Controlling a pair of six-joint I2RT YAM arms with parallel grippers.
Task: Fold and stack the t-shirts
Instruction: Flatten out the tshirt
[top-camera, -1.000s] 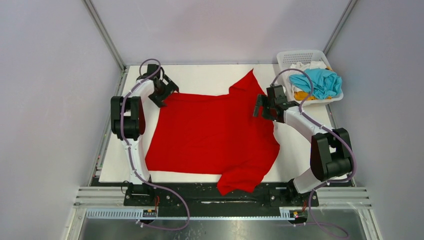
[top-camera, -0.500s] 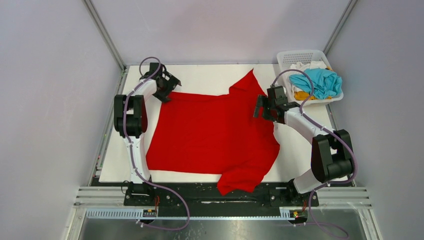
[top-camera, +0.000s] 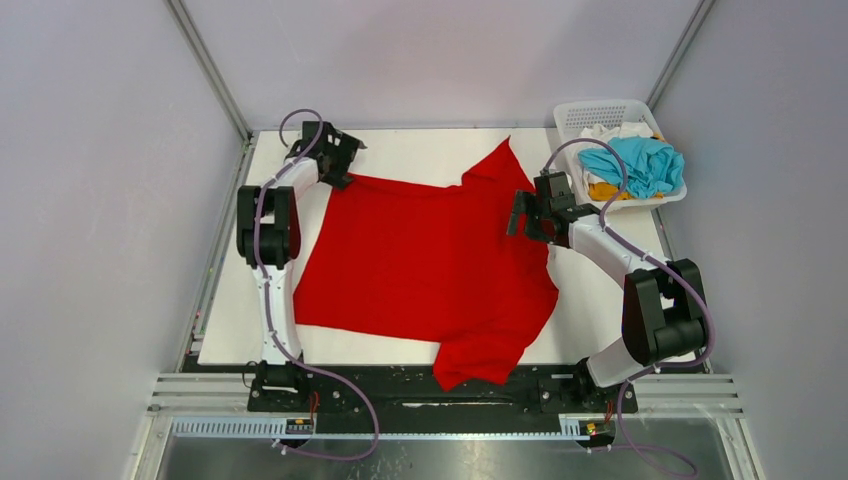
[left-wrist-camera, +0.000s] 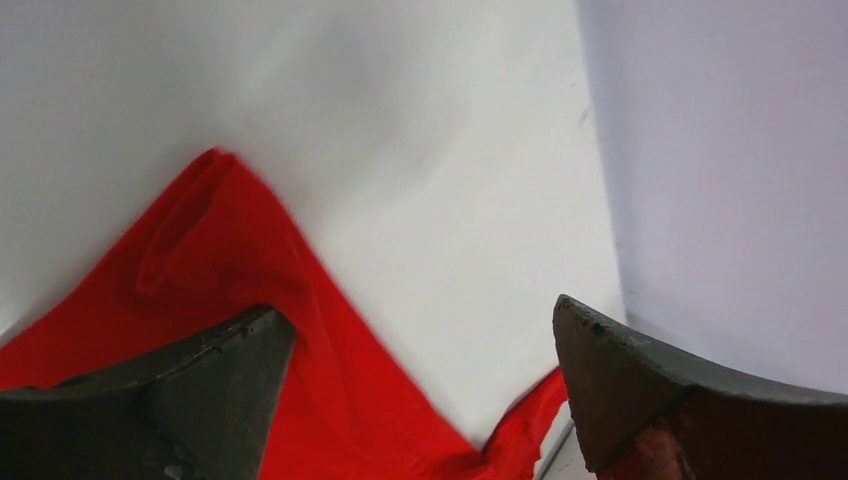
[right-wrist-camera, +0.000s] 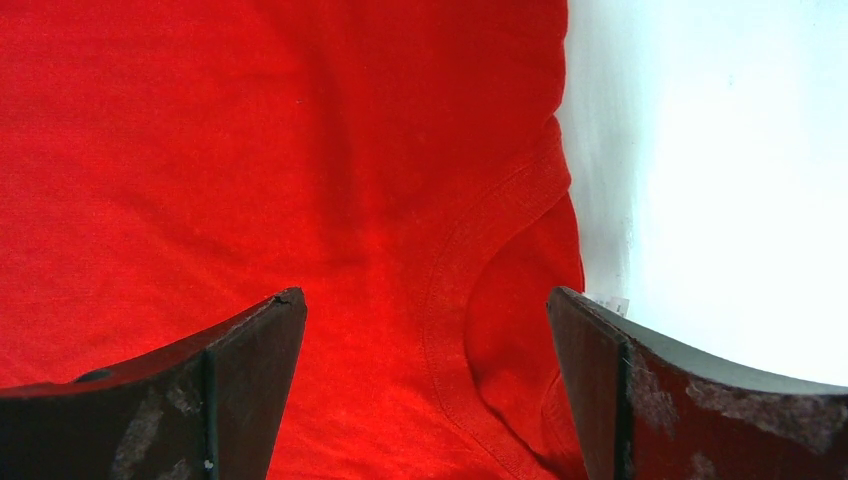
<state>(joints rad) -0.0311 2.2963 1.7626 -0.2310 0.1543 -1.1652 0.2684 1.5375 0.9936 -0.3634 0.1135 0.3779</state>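
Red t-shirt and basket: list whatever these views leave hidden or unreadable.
- Top view: the left gripper covers the red t-shirt's far-left corner; contact with the cloth is unclear.
- Top view: the turquoise t-shirt buries most of the orange-yellow t-shirt and the white t-shirt in the basket.
- Right wrist view: the collar runs off the bottom edge.

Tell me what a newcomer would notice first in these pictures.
A big red t-shirt lies spread across the white table, part hanging over the near edge. The open left gripper is at its far left corner, the open right gripper over its collar. A basket of clothes stands far right.
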